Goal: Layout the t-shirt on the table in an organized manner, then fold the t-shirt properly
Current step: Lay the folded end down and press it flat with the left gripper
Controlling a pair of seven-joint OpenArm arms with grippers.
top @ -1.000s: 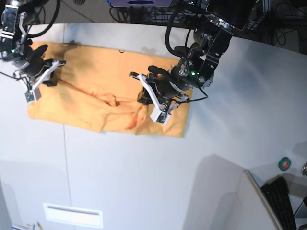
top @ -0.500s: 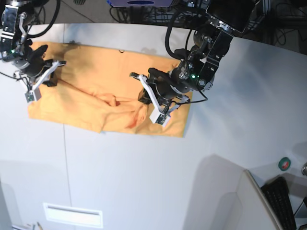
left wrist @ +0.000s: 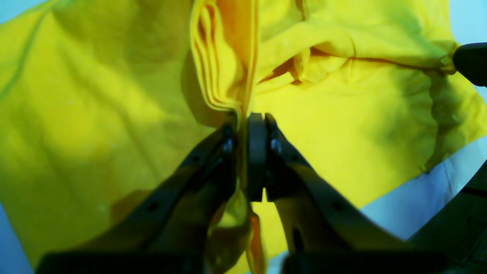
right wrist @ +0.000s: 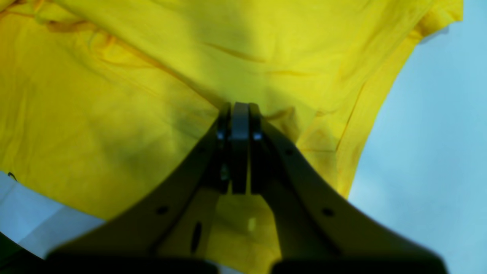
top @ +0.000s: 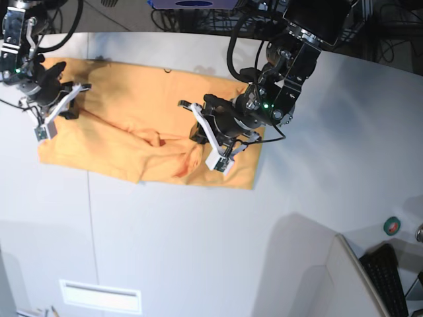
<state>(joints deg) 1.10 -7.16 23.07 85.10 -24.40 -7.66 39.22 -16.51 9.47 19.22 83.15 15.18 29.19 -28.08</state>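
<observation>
Two grippers pinching t-shirt point(top: 132, 125), table point(top: 198, 251)

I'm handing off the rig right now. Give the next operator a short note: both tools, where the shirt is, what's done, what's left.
Left tool: shut, pinching a bunched fold of the t-shirt near its middle.
Right tool: shut on fabric near the shirt's edge.
Shirt: lying spread on the table, but with a rumpled ridge across the centre.
Done: mostly laid out.
Left: smooth the ridge flat, then do all the folds.
</observation>
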